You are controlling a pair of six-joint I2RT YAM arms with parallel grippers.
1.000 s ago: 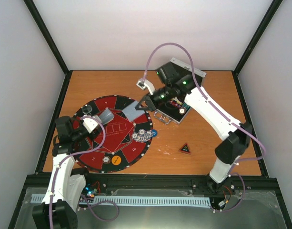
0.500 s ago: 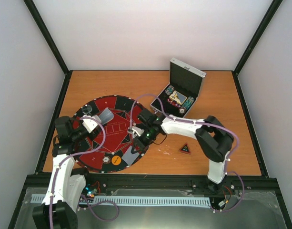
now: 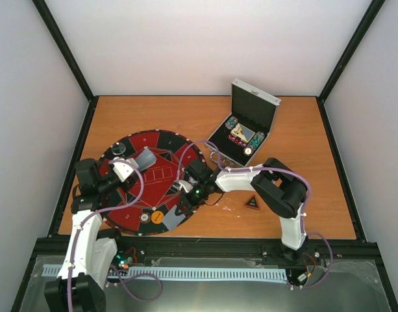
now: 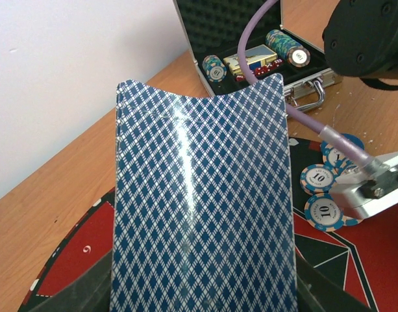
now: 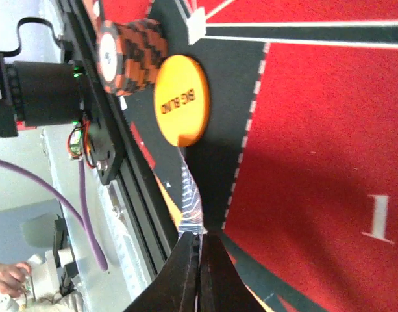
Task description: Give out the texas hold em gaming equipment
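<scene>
Right gripper [image 5: 199,239] pinches what looks like a single card [image 5: 191,201] beside the yellow disc [image 5: 180,101]; it should lay it flat on the mat [image 5: 315,162] before releasing.

The right arm [image 3: 241,177] across the mat's [image 3: 141,140] right edge bars the way to the case [image 3: 256,109]; far table [image 3: 134,114] bare.

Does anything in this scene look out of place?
The black-red triangle marker lies alone on the bare wooden table, off the round red-and-black mat. The blue diamond-backed card stack in the left gripper looks bowed.
</scene>
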